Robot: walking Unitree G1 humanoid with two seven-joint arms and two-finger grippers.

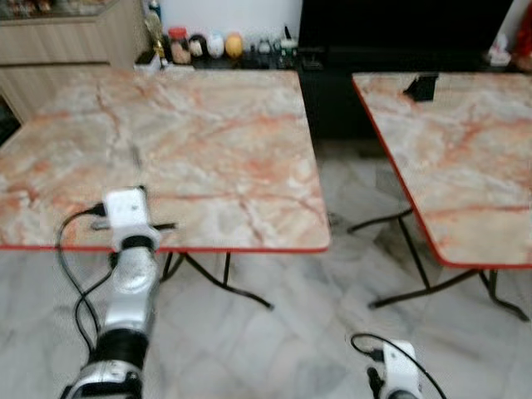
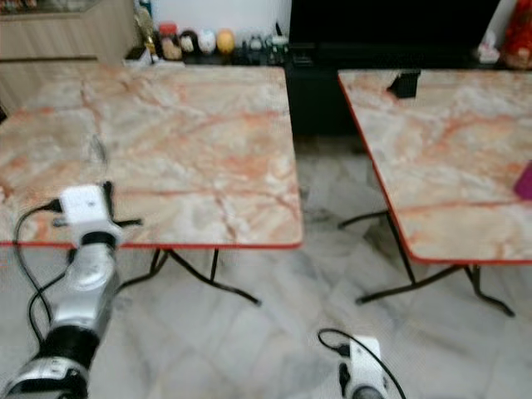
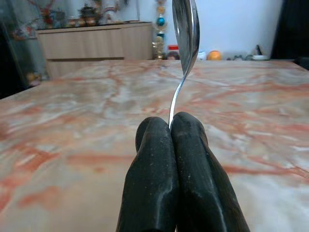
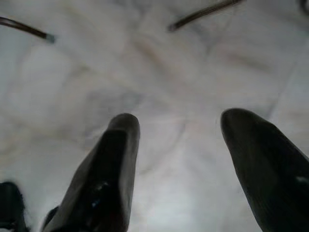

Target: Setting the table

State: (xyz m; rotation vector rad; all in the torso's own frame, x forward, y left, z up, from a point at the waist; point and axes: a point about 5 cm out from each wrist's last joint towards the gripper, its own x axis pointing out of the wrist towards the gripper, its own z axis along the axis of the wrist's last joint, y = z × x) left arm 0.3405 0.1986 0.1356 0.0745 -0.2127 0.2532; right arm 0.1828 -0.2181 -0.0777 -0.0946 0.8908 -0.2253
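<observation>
Two marble-topped benches stand side by side with a strip of tiled floor (image 1: 332, 274) between them. The left gripper (image 3: 170, 126), jaws pinched shut on one spoon (image 3: 186, 34), hovers over the near red edge of the left bench (image 1: 208, 141). The right gripper (image 4: 179, 130) hangs low over the floor, jaws wide apart. The right bench (image 1: 465, 150) carries one small dark object (image 1: 421, 86).
</observation>
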